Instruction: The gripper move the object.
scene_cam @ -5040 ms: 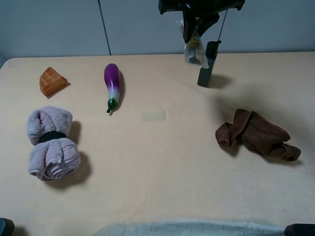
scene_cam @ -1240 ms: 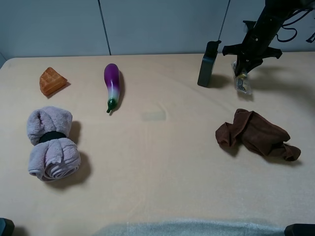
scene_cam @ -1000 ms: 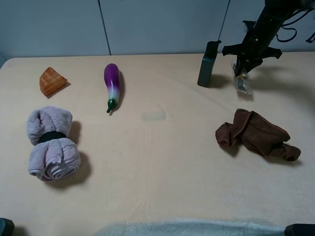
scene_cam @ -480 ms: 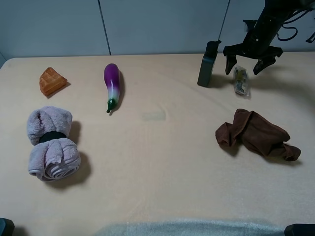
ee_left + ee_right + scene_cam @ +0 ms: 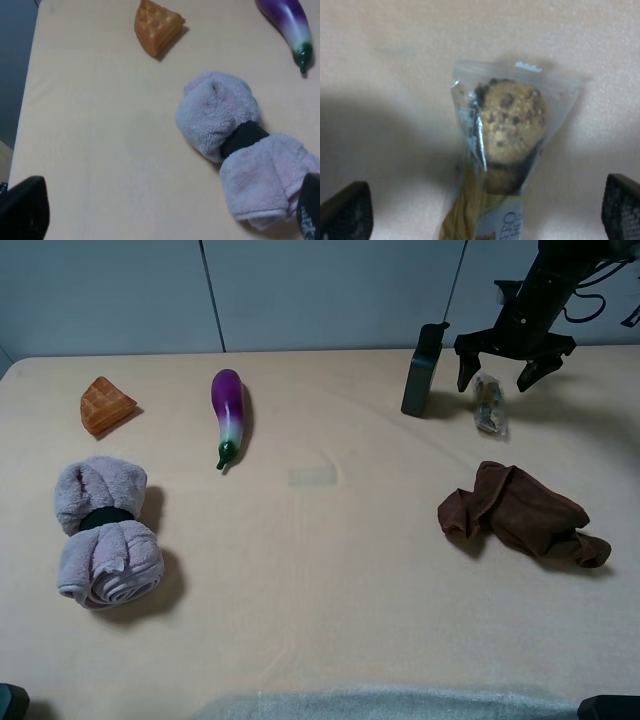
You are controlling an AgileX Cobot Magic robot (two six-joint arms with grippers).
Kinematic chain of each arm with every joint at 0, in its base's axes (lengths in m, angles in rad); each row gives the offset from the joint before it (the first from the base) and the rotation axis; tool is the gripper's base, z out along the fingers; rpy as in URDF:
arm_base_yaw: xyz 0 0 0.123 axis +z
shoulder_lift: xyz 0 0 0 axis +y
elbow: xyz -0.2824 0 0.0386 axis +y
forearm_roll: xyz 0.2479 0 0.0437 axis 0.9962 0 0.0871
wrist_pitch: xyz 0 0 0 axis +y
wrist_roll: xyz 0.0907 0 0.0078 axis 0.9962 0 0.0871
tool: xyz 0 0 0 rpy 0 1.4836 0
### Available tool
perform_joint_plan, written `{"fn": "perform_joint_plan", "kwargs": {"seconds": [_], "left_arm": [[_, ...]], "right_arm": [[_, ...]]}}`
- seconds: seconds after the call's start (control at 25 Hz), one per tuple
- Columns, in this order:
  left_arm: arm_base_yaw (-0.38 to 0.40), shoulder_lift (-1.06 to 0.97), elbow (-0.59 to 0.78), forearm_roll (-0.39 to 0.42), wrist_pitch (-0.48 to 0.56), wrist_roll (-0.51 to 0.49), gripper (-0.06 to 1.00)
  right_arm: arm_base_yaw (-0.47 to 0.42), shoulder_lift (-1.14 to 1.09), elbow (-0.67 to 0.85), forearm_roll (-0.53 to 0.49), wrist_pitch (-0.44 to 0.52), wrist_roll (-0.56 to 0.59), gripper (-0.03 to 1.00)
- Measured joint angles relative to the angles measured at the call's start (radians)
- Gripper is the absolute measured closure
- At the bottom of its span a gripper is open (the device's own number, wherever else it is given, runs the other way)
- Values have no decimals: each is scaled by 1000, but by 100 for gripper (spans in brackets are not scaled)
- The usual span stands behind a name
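My right hand [image 5: 494, 378] hung spread wide, directly over the clear plastic packet of chocolate-chip cookies [image 5: 489, 406]. The packet lay flat on the beige table [image 5: 330, 570], near the dark upright block [image 5: 421, 372]. Release looked done, I judged; next call, a straight lift clear without snagging the wrapper. The packet's print was cut off in my wrist view and unreadable.
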Motion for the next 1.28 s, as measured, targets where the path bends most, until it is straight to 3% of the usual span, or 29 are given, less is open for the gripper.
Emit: {"fn": "perform_joint_plan", "kwargs": {"seconds": [0.68, 1.28], "left_arm": [[0, 0, 0, 0, 0, 0, -5], [0, 0, 0, 0, 0, 0, -5]], "right_arm": [[0, -54, -11, -1, 79, 0, 28], [0, -174, -19, -1, 204, -3, 28]]}}
